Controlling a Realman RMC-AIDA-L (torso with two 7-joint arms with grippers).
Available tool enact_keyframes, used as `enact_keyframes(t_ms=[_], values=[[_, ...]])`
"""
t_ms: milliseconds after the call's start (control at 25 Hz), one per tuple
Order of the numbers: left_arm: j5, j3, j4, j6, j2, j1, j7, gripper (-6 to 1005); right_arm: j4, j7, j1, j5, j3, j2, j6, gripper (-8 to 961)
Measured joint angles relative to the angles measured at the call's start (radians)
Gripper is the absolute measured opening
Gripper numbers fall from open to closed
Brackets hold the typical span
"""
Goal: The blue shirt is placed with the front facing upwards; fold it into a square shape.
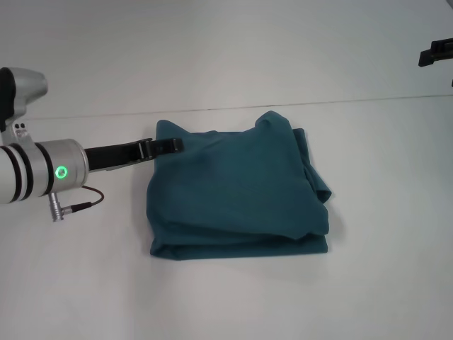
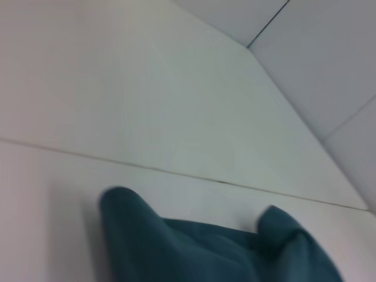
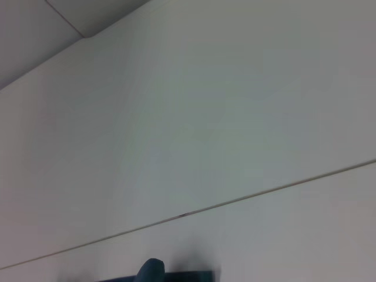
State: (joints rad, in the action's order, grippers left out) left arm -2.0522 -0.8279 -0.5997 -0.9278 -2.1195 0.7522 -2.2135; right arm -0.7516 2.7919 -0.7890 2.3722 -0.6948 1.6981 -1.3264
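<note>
We see the shirt (image 1: 237,191) folded nearly square at frame centre; left gripper (image 1: 164,147) at its far left corner; only tidying remains.

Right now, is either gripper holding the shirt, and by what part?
The left gripper is at the far left corner of the folded blue shirt, but whether it grips the cloth cannot be told. The right gripper is far off, holding nothing.

Plain teal-blue shirt (image 1: 237,191), white table (image 1: 226,64), silver left arm, seemingly black fingers (image 1: 166,146)
</note>
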Motion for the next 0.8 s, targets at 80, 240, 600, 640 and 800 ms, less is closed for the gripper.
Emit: enact_keyframes(t_ms=[80,240,600,640,800], values=[[-0.011,-0.001,0.001,0.038,-0.003,-0.002,0.003,807,0.000,0.000,0.000,0.000,0.000,0.000,0.000,927],[-0.038,-0.023,0.032,0.096,-0.004,0.003,0.003,798,0.000,0.000,0.000,-0.001,0.000,0.001,-0.001,927],[-0.046,-0.081,0.100,0.165,-0.017,0.048,0.006,777,0.000,0.000,0.001,-0.002,0.000,0.003,0.000,928],[-0.046,-0.090,0.106,0.174,-0.019,0.055,0.006,775,0.000,0.000,0.001,-0.002,0.000,0.004,-0.001,928],[-0.046,-0.158,0.155,0.225,-0.021,0.097,-0.003,766,0.000,-0.001,0.000,-0.002,0.000,0.005,0.000,928]])
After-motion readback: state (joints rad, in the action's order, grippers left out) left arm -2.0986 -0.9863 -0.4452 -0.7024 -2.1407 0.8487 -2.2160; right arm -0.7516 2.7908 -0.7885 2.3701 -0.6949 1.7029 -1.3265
